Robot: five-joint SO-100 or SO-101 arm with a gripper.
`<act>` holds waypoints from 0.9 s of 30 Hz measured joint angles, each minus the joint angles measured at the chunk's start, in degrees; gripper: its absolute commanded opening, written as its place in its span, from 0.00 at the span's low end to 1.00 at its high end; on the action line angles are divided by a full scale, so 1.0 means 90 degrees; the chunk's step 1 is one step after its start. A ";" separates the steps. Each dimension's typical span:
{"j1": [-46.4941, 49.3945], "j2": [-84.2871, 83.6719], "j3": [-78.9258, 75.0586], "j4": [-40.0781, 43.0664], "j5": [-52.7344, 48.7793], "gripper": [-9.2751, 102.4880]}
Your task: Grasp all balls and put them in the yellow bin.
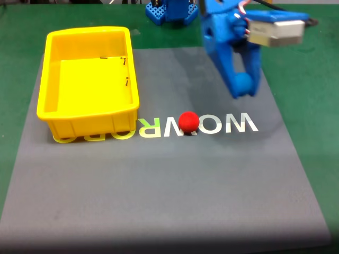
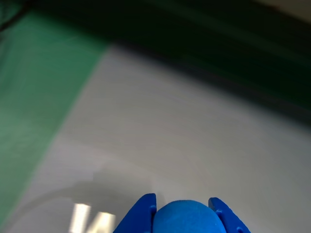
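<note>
The red ball point(image 1: 188, 122) rests on the grey mat, on its white lettering, in the fixed view. My blue gripper point(image 1: 244, 89) hangs above the mat to the right of and behind it, shut on the blue ball point(image 1: 242, 82). In the wrist view the blue ball point(image 2: 184, 221) sits between the two blue fingertips of the gripper point(image 2: 182, 200) at the bottom edge. The yellow bin point(image 1: 90, 123) stands at the left of the mat with nothing showing inside it.
The grey mat point(image 1: 169, 190) with WOWROBO lettering lies on a green table point(image 1: 307, 79). The arm's blue base point(image 1: 172, 11) stands at the back centre. Open mat stretches in front of the red ball and between the gripper and the bin.
</note>
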 measured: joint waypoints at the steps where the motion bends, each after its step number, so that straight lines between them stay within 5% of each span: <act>1: 0.0176 0.0117 0.0000 0.0088 -0.0020 0.08; 19: 0.3945 0.1816 0.1709 0.0342 -0.0840 0.08; 27: 0.4395 0.2266 0.2471 0.0342 -0.1025 0.12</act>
